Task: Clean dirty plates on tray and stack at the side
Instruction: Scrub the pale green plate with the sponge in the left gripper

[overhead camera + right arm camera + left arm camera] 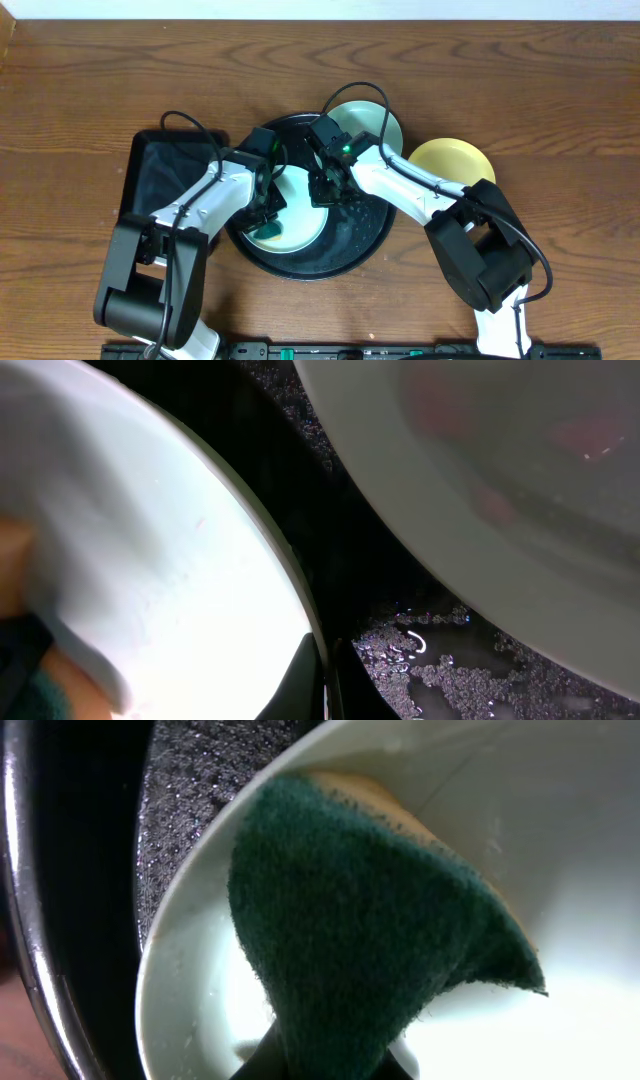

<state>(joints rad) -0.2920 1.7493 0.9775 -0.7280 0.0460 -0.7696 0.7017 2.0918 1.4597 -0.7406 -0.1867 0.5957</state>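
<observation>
The mint plate (pixel 300 228) lies in the tray (pixel 372 232), at the centre of the overhead view, between both grippers. The right gripper (pixel 326 192) pinches the plate's right rim, with a finger on either side of the edge in its wrist view. The left gripper (pixel 268 215) clenches a sponge (pixel 350 920) that touches the plate's lower left, so wiping falls to it. The plate is round and has no long axis. There is no readable writing.

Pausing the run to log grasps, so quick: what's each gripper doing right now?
The left gripper is shut on the green sponge.
The right gripper looks shut on the rim of the plate under that sponge.
</observation>
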